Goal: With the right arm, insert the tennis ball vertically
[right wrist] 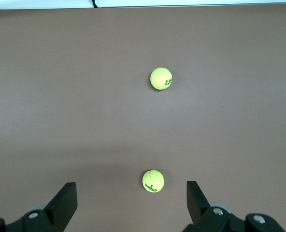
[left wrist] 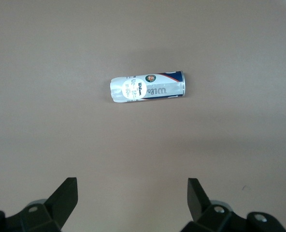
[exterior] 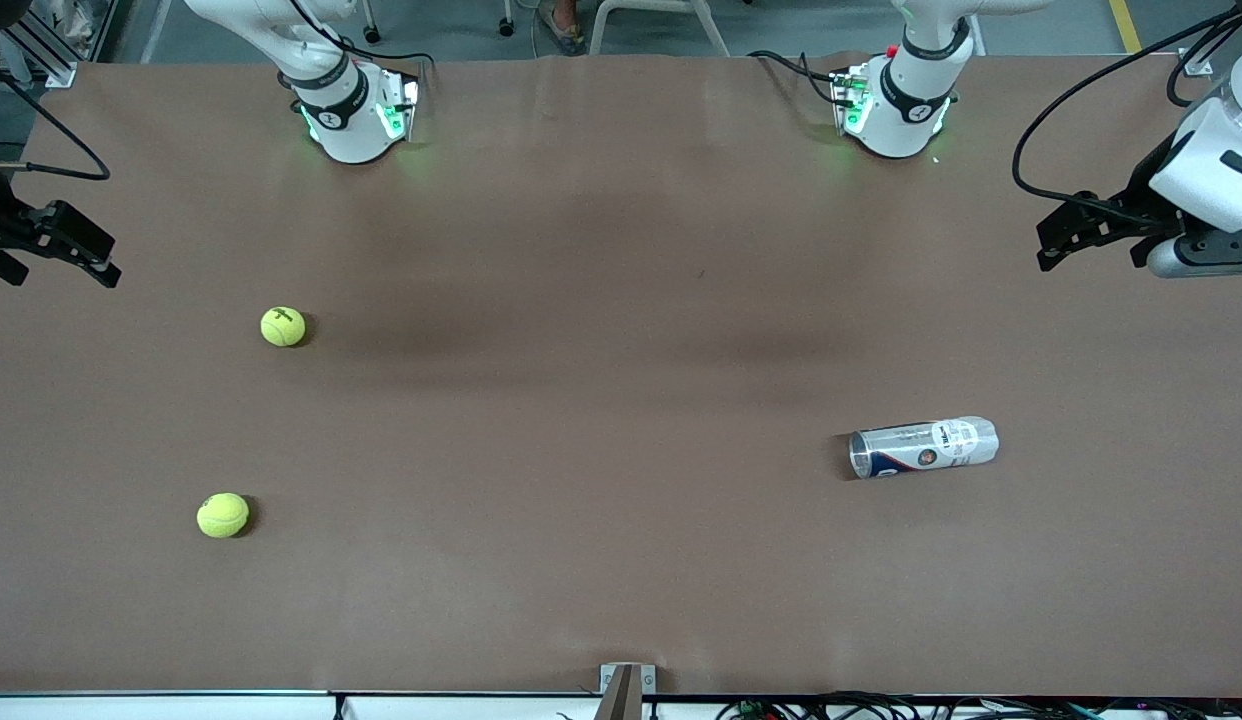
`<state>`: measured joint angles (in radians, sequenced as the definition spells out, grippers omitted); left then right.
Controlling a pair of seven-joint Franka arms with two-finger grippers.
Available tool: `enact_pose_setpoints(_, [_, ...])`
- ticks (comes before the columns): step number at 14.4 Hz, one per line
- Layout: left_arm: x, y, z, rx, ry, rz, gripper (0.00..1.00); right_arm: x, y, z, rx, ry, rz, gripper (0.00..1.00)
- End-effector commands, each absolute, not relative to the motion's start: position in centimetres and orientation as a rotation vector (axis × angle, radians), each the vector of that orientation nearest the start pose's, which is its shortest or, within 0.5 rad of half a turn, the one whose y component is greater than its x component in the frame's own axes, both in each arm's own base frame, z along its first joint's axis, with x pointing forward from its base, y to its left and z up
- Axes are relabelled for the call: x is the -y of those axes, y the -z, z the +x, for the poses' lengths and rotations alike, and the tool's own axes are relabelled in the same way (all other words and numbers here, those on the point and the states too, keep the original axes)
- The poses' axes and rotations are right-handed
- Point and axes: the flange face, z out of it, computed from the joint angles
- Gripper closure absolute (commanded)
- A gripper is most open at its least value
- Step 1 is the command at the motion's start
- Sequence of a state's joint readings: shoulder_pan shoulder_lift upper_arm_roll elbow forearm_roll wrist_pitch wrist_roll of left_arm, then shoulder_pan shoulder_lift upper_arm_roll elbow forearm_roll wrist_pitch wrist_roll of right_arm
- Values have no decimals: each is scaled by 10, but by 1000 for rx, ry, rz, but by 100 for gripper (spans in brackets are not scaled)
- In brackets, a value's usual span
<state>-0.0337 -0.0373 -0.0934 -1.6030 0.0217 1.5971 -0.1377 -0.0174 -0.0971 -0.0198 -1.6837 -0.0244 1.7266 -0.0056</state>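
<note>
The right gripper hangs above the table's edge at the right arm's end, its two fingers spread wide with nothing between them. In the right wrist view the same fingers stand well apart over bare brown tabletop, and both balls show between them, farther off.

Two tennis balls lie on the brown table toward the right arm's end. The first tennis ball sits farther from the front camera, and in the right wrist view it is the ball closest to the gripper. The second tennis ball lies nearer to the front camera, well apart from the first, and shows in the right wrist view too. Neither ball is touched by anything.

Toward the left arm's end lies the ball can, a clear tube with a white and blue label, resting on its side. Its open mouth faces the right arm's end of the table. The left wrist view shows it alone on the tabletop.

The left gripper waits above the table's edge at the left arm's end, its fingers spread wide and holding nothing, with the can well apart from them.
</note>
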Motion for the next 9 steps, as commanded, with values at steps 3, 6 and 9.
enact_pose_setpoints(3, [67, -637, 541, -2, 52, -3108, 0, 22, -639, 536, -53, 203, -3164, 0])
enact_pose_setpoints(6, [65, -637, 541, -4, 53, -3100, 0, 23, -639, 536, -48, 201, -3166, 0])
enact_pose_setpoints(9, [65, -628, 548, -65, 38, -3096, 0, 23, -635, 538, -47, 189, -3167, 0])
